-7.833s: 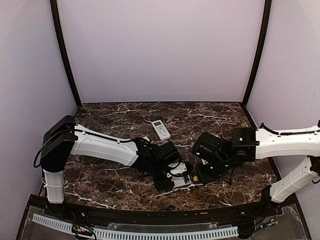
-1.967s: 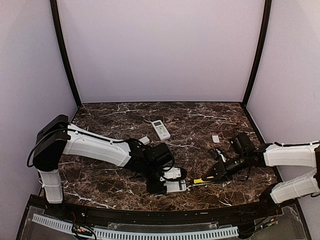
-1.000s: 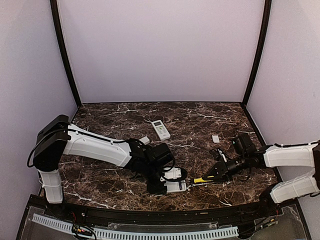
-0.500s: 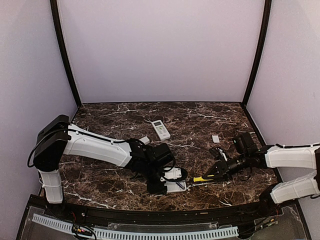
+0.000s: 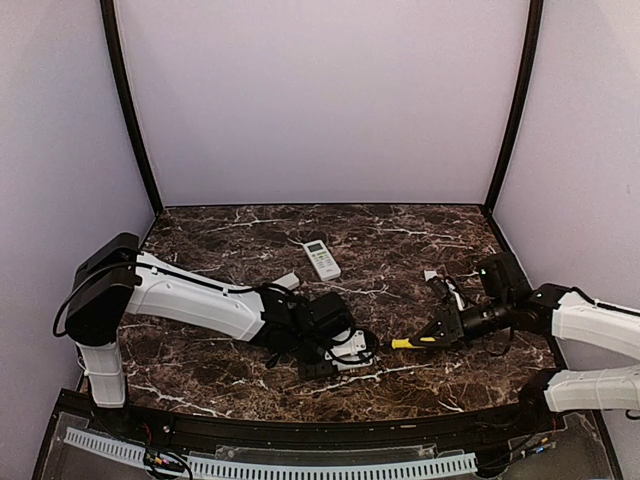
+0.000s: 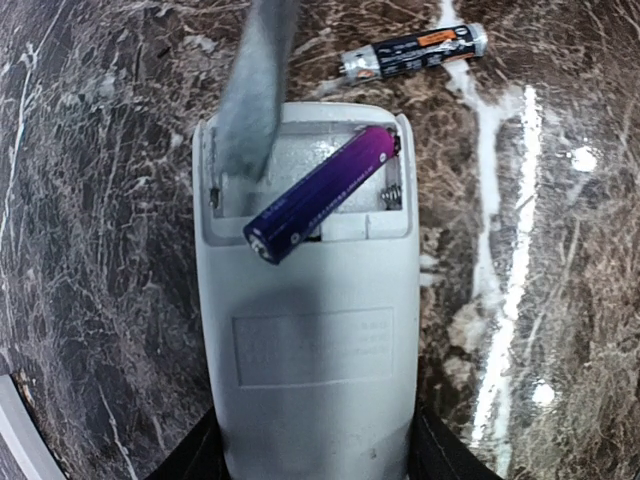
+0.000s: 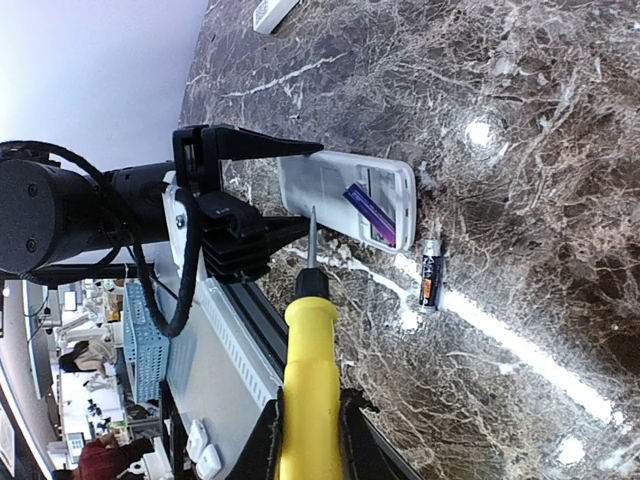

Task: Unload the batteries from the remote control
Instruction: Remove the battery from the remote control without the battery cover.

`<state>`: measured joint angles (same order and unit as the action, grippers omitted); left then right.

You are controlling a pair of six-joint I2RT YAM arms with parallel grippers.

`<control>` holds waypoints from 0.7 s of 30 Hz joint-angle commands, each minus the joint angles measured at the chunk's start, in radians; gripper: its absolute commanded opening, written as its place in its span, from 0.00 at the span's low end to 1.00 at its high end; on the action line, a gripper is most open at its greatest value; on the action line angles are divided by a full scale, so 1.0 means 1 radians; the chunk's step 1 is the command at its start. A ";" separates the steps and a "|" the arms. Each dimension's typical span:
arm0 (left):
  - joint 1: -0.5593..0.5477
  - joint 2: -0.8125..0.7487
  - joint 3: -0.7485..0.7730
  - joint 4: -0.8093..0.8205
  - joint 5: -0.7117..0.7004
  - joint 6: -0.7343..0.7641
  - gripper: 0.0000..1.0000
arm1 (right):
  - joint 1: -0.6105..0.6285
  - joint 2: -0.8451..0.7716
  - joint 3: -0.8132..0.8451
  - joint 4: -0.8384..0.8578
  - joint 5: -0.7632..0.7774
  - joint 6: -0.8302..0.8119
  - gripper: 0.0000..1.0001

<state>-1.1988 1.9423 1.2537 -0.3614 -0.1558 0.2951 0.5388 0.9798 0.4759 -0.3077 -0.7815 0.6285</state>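
One marble table (image 5: pixel 230 240) carries everything, and two arms reach low across it toward the held remote (image 6: pixel 312 340), which lies back-up near the front edge with its battery bay uncovered. The left gripper (image 6: pixel 315 445) clamps that remote by its two long sides at the end away from the bay. The right gripper (image 7: pixel 308 440) is closed narrowly on the yellow handle of the one screwdriver (image 7: pixel 310 370), to the right of the held remote. The screwdriver's shaft hovers above the held remote, its tip not in the bay. There are two remotes in all: the far remote (image 5: pixel 321 259) lies face-up, well behind the held one. Two white covers show, a left cover (image 5: pixel 288 282) behind and just left of the held remote and a right cover (image 5: pixel 431 276) well to its right, by the right arm. Two batteries show. The purple battery (image 6: pixel 320 195) sits askew in the held remote's bay, one end at the far corner and the other riding over the bay's edge. The loose battery (image 6: pixel 412 52), black and orange, lies on the marble just past the remote's bay end, not touching it.
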 commanded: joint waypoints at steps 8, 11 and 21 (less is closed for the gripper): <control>0.033 0.022 -0.016 -0.048 -0.119 -0.033 0.29 | 0.146 -0.064 0.025 -0.063 0.327 0.083 0.00; 0.033 0.023 -0.016 -0.049 -0.124 -0.031 0.29 | 0.157 -0.061 0.033 -0.048 0.349 0.089 0.00; 0.033 0.024 -0.017 -0.049 -0.138 -0.024 0.29 | 0.161 0.078 0.104 -0.032 0.350 0.021 0.00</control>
<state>-1.1732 1.9457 1.2537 -0.3599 -0.2714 0.2726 0.6895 1.0191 0.5320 -0.3592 -0.4580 0.6884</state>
